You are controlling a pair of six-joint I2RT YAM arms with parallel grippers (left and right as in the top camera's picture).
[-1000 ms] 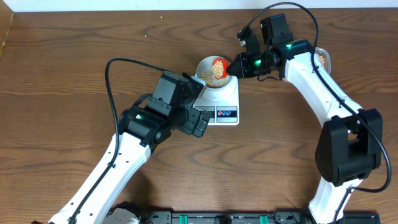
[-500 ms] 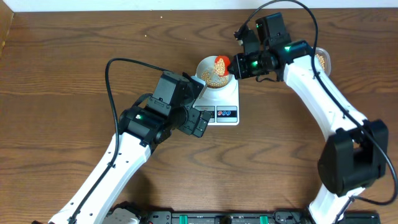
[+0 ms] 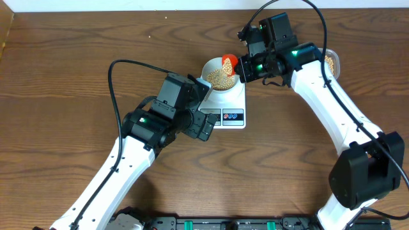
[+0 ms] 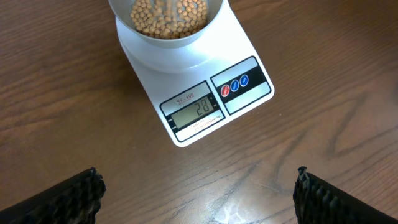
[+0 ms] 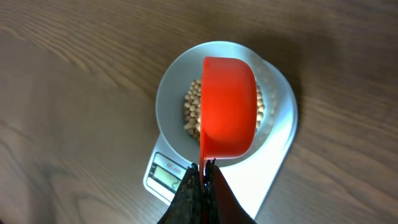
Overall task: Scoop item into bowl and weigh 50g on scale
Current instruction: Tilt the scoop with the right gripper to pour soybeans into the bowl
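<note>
The red scoop (image 5: 229,106) covers the bowl (image 5: 169,93) from above; open table (image 4: 199,180) lies before the scale (image 4: 186,71).

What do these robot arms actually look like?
Both are slim white tubes with chunky black joints: left arm, right arm. Small green lights glow on them and thin black cables loop alongside. The left hand and right hand have black ridged fingers.

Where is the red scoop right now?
Overhead, the red scoop hangs over the bowl on the scale, toward its right rim, handle pinched in the right gripper.
</note>
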